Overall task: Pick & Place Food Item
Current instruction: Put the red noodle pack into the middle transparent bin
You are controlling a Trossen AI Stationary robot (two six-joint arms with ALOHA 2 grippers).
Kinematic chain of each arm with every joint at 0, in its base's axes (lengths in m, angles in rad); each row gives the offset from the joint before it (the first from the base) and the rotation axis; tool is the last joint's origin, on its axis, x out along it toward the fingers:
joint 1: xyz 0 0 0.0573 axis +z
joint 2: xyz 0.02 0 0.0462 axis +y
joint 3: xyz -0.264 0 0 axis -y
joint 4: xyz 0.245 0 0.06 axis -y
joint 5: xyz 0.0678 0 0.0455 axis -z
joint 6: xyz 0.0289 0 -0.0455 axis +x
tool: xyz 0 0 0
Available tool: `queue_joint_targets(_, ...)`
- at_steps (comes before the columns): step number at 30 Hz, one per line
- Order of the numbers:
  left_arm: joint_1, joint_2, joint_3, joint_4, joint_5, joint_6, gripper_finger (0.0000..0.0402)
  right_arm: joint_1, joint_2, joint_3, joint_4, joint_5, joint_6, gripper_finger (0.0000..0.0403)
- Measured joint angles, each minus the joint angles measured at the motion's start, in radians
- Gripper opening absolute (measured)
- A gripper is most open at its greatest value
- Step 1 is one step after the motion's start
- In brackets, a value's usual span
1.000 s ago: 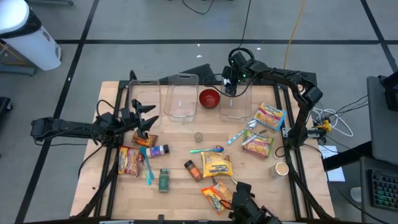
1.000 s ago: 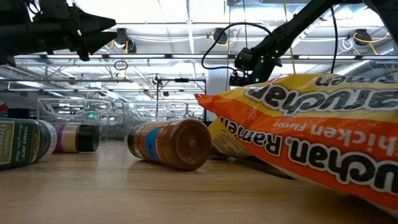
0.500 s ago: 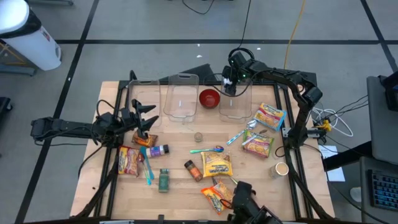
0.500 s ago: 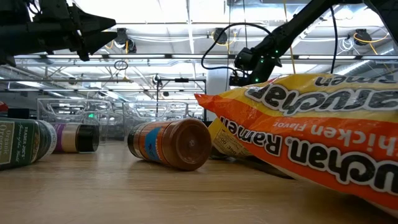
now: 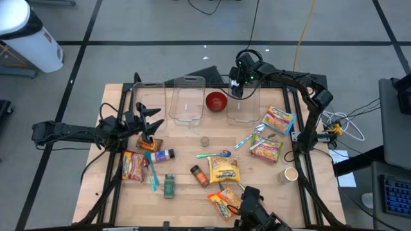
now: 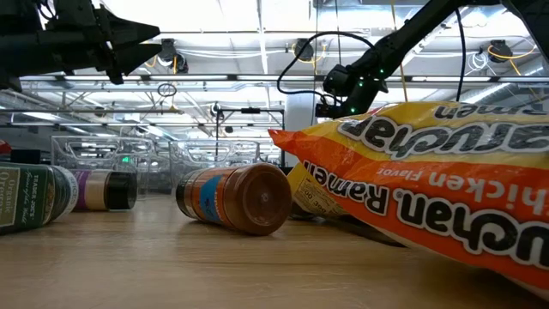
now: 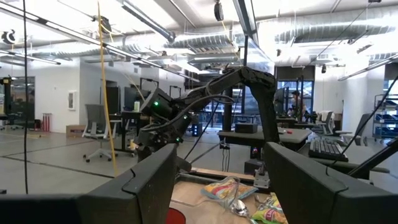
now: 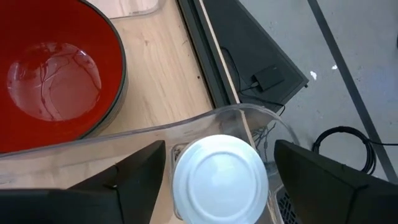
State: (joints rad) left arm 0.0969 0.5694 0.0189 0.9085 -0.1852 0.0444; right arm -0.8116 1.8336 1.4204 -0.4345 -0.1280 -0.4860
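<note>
**Visitor:** What do you see from up top?

**Me:** Wood table [image 5: 186, 192] with lots of food on it, and grey floor all around. I see noodle packs, like the yellow pack [image 5: 223, 171] near the middle, plus a brown jar [image 5: 199, 175] lying on its side, a green jar [image 5: 169, 185], a red bowl [image 5: 216, 101] and three clear bins at the far edge.

**Visitor:** Where is your right arm?

**Me:** My right gripper [image 5: 236, 88] hangs over the far end of the clear bin [image 5: 242, 110] just beside the red bowl. Its fingers [image 8: 140, 177] are spread apart and grip nothing. Between them, from the wrist camera, I see a white round lid [image 8: 219, 180] of a jar. It sits inside the bin wall, right by the bin's corner. I cannot tell if the fingers touch it.

**Visitor:** And the left one?

**Me:** My left gripper [image 5: 150, 120] waits above the table's left side, near a small orange pack [image 5: 153, 144]. Its fingers are apart too, with nothing in them.
</note>
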Motion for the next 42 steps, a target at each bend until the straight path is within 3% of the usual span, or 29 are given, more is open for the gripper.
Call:
queue_joint_targets(20, 0.0, 0.0, 0.0, 0.0, 0.0, 0.003, 0.0253, 0.007, -0.101, 0.003, 0.02, 0.048, -0.019, 0.0287)
queue_joint_targets(31, 0.0, 0.0, 0.0, 0.001, -0.007, 0.004, 0.0253, 0.094, -0.248, 0.003, 0.127, 0.045, 0.206, 0.0286)
queue_joint_targets(42, 0.0, 0.0, 0.0, 0.001, -0.153, 0.029, 0.0253, 0.192, -0.289, 0.003, 0.37, 0.045, 0.329, 0.0282)
